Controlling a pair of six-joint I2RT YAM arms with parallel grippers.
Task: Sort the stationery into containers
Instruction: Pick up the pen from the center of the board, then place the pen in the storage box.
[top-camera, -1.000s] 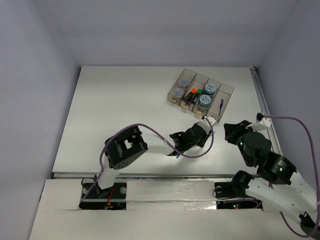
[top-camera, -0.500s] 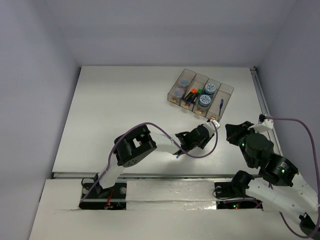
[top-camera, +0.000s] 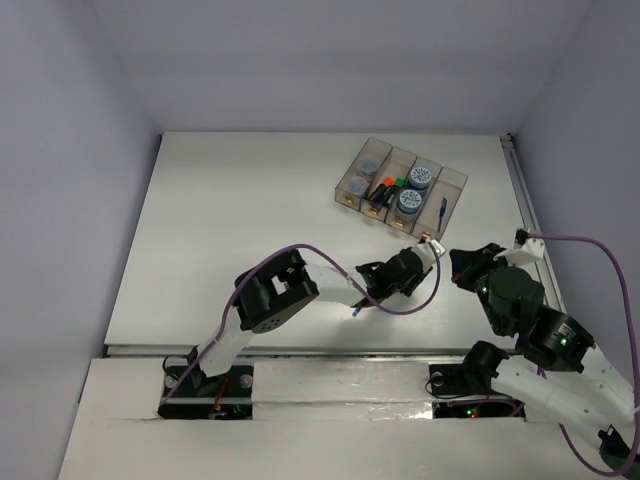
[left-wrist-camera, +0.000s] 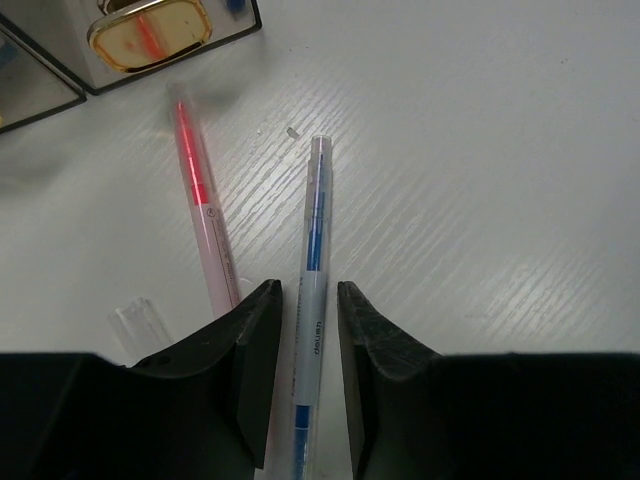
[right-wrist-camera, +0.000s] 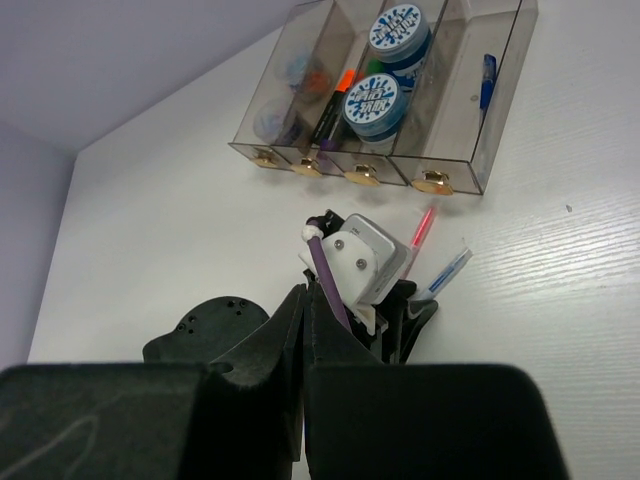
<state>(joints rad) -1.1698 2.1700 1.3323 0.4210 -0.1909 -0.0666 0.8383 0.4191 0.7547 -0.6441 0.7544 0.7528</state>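
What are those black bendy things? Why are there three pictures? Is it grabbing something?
They are two robot arms fixed to a white table. Each ends in a gripper, a pincer with two fingers. One picture looks down from above. The other two come from small cameras on the wrists. The left gripper has a finger on each side of a blue pen, and a red pen lies beside it. I cannot tell if it is squeezing. The right gripper is shut and empty. Further off, see-through brown bins hold round tubs and markers.
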